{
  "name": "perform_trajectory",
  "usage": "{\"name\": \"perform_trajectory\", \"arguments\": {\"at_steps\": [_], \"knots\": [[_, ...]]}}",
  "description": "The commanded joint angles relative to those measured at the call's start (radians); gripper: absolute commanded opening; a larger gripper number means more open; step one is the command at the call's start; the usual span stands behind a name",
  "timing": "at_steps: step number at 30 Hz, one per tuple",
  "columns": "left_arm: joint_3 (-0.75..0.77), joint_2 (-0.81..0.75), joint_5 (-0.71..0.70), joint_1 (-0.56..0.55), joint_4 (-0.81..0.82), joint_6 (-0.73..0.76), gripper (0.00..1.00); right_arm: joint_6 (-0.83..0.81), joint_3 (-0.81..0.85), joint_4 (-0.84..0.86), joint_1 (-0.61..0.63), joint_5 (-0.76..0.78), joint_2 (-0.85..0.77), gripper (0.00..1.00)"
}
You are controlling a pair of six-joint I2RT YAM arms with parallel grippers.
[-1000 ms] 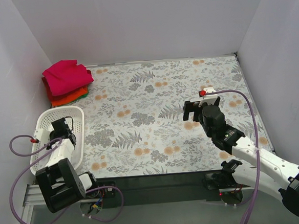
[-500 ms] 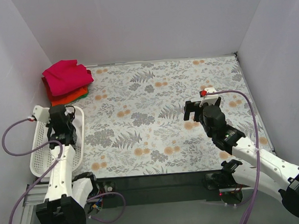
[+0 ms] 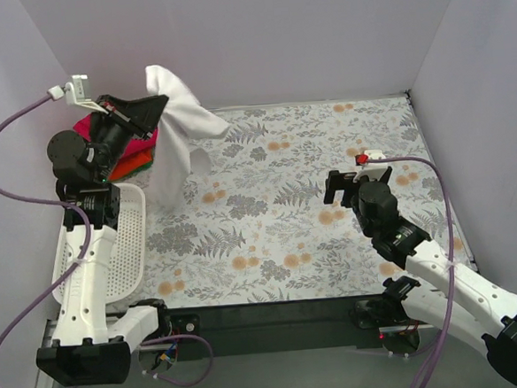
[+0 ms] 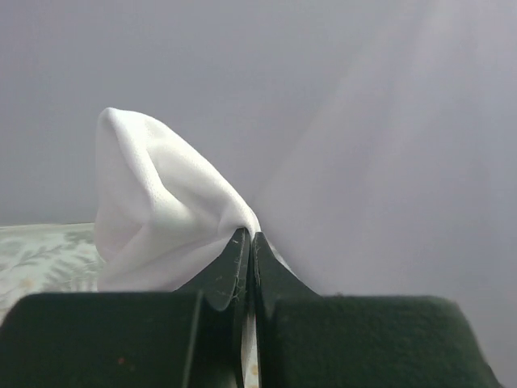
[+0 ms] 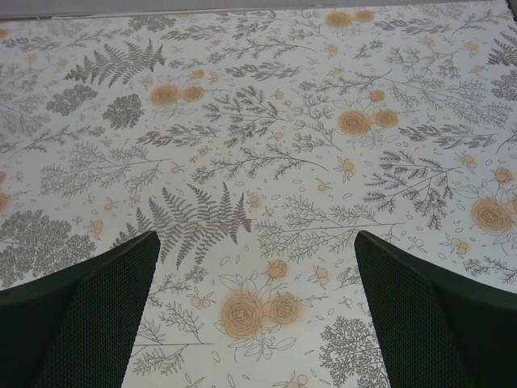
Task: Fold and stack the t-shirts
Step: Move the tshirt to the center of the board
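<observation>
- The left jaws are pinching only a small fold of the white t-shirt (image 3: 170,145), and in the left wrist view they are pressing together with the cloth (image 4: 157,212) bunching out beyond them. With so thin a bite, the shirt could slip free if the arm swings fast.
- The shirt is dangling in the air over the table's (image 3: 286,210) far-left part, just right of the folded stack (image 3: 114,160). Its lower end is hanging close to that stack, so a careless sweep could drag the top magenta-pink layer askew.
- The cloth is hanging twisted and bunched; laid down this way, it would likely land crumpled and need spreading before any fold.
- Whether the hem is touching the table, I cannot tell.
- The left arm (image 3: 87,259) is standing tall beside the basket (image 3: 129,247), its wrist tipping toward the table's middle.
- The right arm (image 3: 423,262) is reaching low over the table's right side, well apart from the shirt, its jaws spread wide and gripping nothing.
</observation>
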Motion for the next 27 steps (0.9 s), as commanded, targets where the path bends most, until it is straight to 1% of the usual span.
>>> {"name": "perform_trajectory", "arguments": {"at_steps": [1,3,5,6,8,9,10,11,12,14,16,17,19,20,21,22,23,24,26,27], "knots": [[0.046,0.029,0.294,-0.052,0.136,-0.049,0.00,0.010,0.004,0.012,-0.017,0.035,-0.041,0.98],[0.011,0.047,0.306,-0.069,0.153,-0.068,0.00,0.015,-0.002,0.001,-0.023,0.041,-0.053,0.98],[-0.032,0.066,0.288,-0.117,0.174,-0.068,0.00,0.021,-0.005,-0.002,-0.024,0.041,-0.058,0.98],[-0.058,0.077,0.268,-0.135,0.173,-0.052,0.06,0.024,-0.010,-0.005,-0.026,0.040,-0.061,0.98],[-0.146,0.118,0.237,-0.198,0.157,-0.017,0.32,0.035,-0.010,-0.022,-0.026,0.038,-0.059,0.98],[-0.173,0.139,0.173,-0.225,0.119,0.033,0.58,0.035,-0.016,-0.030,-0.026,0.029,-0.061,0.98],[-0.219,0.162,0.120,-0.277,0.090,0.067,0.66,0.035,-0.019,-0.034,-0.028,0.027,-0.061,0.98],[-0.238,0.220,0.067,-0.304,0.059,0.096,0.73,0.037,-0.020,-0.037,-0.026,0.023,-0.061,0.98],[-0.250,0.253,-0.053,-0.343,-0.003,0.138,0.78,0.037,-0.022,-0.046,-0.026,0.015,-0.059,0.98],[-0.305,0.326,-0.167,-0.367,-0.036,0.156,0.79,0.047,-0.023,-0.054,-0.026,-0.008,-0.056,0.96],[-0.351,0.348,-0.319,-0.381,-0.038,0.152,0.79,0.061,-0.030,-0.051,-0.025,-0.107,-0.051,0.92],[-0.397,0.344,-0.359,-0.381,-0.027,0.152,0.79,0.069,-0.036,-0.043,-0.025,-0.205,-0.048,0.88],[-0.445,0.313,-0.419,-0.385,-0.013,0.140,0.79,0.076,-0.063,0.001,-0.020,-0.308,-0.029,0.84],[-0.501,0.266,-0.485,-0.388,-0.005,0.132,0.79,0.083,-0.071,0.018,-0.011,-0.378,-0.019,0.82],[-0.529,0.238,-0.513,-0.403,-0.004,0.121,0.79,0.092,-0.079,0.038,0.018,-0.397,0.004,0.82],[-0.563,0.175,-0.545,-0.416,-0.002,0.104,0.79,0.098,-0.083,0.041,0.040,-0.402,0.016,0.82],[-0.590,0.144,-0.601,-0.430,-0.002,0.095,0.79,0.099,-0.088,0.042,0.069,-0.384,0.027,0.82],[-0.647,0.114,-0.635,-0.445,-0.014,0.080,0.79,0.098,-0.086,0.044,0.139,-0.364,0.053,0.82],[-0.695,0.030,-0.695,-0.486,-0.045,0.043,0.79,0.098,-0.068,0.047,0.217,-0.298,0.103,0.82],[-0.742,0.006,-0.706,-0.505,-0.048,0.028,0.79,0.096,-0.057,0.049,0.280,-0.292,0.125,0.82]]}}
